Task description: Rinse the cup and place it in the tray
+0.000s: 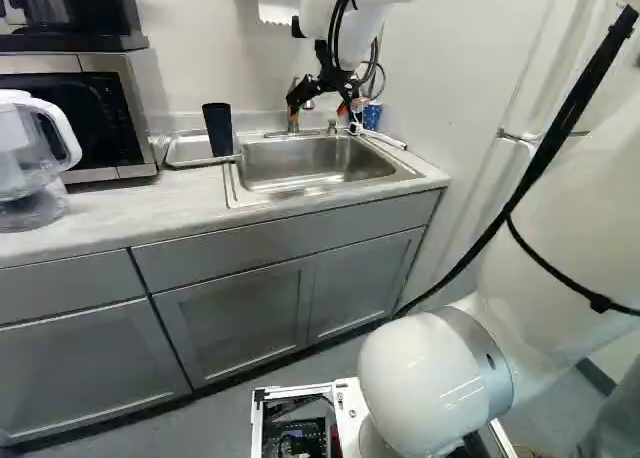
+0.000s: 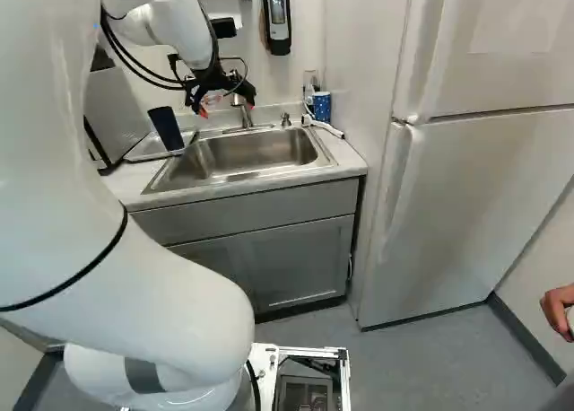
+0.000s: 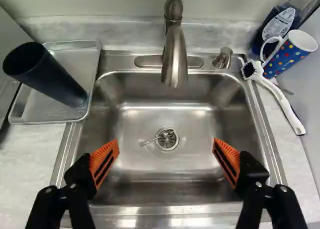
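Observation:
My gripper [image 1: 318, 100] hangs over the sink, in front of the faucet; in the wrist view the gripper [image 3: 166, 151] stands wide open with nothing between its orange pads. A dark blue cup [image 3: 50, 76] stands mouth up in the metal tray [image 3: 37, 110], left of the sink in the left base view [image 1: 218, 130]. The gripper is apart from both. On the sink's other side stands a blue mug with coloured dots [image 3: 290, 54], beside a bottle.
Below the gripper lies the steel sink [image 3: 195, 134], a small spoon [image 3: 152, 140] at its drain. The faucet [image 3: 175, 54] rises behind it. A white brush [image 3: 280, 99] lies beside the mug. A microwave [image 1: 110, 118] and pitcher [image 1: 30, 158] stand beyond the tray; a fridge [image 2: 466, 196] is opposite.

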Controlling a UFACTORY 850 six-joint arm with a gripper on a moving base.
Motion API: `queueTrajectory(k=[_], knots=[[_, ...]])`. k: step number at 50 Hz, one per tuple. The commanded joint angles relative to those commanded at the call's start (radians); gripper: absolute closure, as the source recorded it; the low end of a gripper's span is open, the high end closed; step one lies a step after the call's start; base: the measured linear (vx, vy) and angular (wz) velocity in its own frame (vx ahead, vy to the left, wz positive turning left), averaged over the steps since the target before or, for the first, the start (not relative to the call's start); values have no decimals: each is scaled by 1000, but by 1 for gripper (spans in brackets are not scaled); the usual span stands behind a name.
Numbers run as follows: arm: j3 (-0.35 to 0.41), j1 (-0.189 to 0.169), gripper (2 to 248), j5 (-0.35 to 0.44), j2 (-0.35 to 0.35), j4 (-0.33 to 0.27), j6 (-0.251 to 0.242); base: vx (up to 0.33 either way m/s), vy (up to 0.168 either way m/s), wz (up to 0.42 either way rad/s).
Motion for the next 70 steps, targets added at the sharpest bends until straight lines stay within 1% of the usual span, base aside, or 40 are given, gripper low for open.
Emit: queueTrajectory(k=[35,62,70], knots=[[0,0,3,0,0,0,0,-19,0,2],[0,0,3,0,0,0,0,-114,-4,6],[0,0,3,0,0,0,0,-133,21,126]])
